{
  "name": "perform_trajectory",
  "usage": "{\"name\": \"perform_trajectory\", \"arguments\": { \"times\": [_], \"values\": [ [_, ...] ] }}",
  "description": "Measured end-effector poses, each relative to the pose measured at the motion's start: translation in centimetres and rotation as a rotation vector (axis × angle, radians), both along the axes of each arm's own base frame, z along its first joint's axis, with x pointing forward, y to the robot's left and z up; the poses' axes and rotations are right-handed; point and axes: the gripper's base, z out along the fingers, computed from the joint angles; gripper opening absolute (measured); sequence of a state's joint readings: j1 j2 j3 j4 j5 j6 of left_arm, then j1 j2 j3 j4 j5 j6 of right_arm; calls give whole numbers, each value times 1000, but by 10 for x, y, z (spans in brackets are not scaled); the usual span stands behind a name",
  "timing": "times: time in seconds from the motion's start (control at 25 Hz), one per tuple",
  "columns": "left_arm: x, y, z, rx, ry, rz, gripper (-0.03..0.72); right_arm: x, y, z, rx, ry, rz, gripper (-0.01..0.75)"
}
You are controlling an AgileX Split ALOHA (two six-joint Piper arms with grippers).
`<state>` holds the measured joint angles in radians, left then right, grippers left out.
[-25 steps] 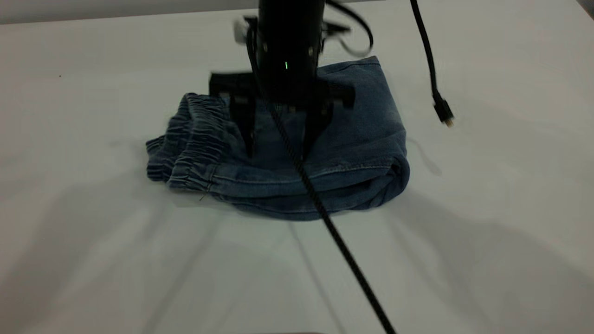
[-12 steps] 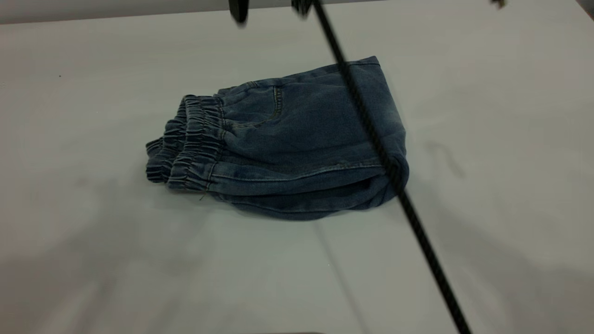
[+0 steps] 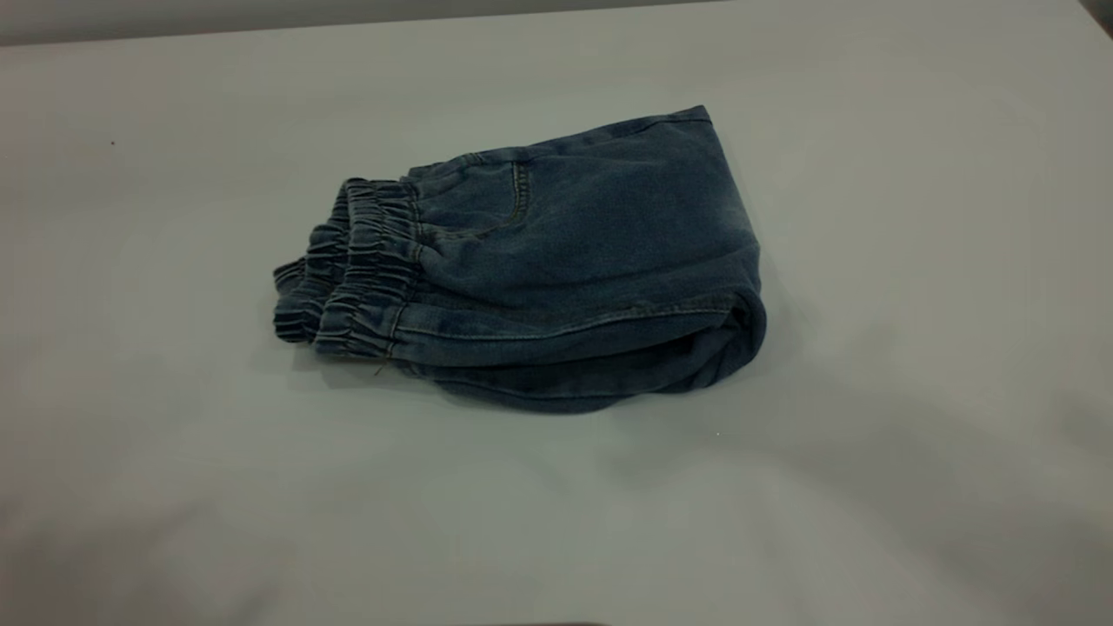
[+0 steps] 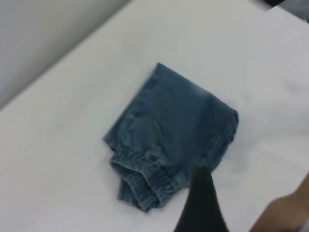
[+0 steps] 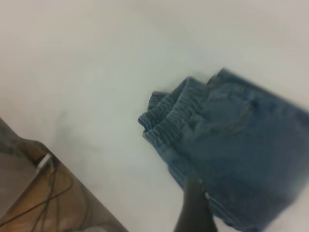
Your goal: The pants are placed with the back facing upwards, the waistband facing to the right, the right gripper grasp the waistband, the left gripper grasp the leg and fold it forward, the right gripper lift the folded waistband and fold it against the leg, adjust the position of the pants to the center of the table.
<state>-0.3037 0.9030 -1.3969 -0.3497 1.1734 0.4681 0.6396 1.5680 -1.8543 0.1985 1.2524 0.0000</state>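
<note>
On the table [image 3: 913, 261] the pants [image 3: 539, 269] lie folded in a compact bundle near the middle, with the gathered waistband [image 3: 365, 269] toward the left and the rounded fold at the right. Nothing touches them. From the left gripper [image 4: 202, 203] and the right gripper [image 5: 195, 208] only one dark finger each is visible, high above the denim; if they are apart or together, I cannot tell.
</note>
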Motion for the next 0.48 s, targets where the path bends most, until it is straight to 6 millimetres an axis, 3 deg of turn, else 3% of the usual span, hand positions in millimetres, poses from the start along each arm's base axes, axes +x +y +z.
{"name": "perform_trajectory", "arguments": {
  "times": [0.12, 0.24, 0.4, 0.48],
  "values": [
    [-22, 13, -1, 12, -42, 63, 496, -40, -33, 20, 7, -70, -6, 449],
    [-34, 26, -19, 37, -24, 162, 496, -72, -61, 19, -14, -104, -18, 449],
    [-41, 35, -62, 72, 78, 261, 496, -108, -95, -1, -76, -123, -41, 449],
    [-42, 36, -91, 83, 160, 284, 496, -121, -107, -21, -121, -106, -48, 449]
  ]
}}
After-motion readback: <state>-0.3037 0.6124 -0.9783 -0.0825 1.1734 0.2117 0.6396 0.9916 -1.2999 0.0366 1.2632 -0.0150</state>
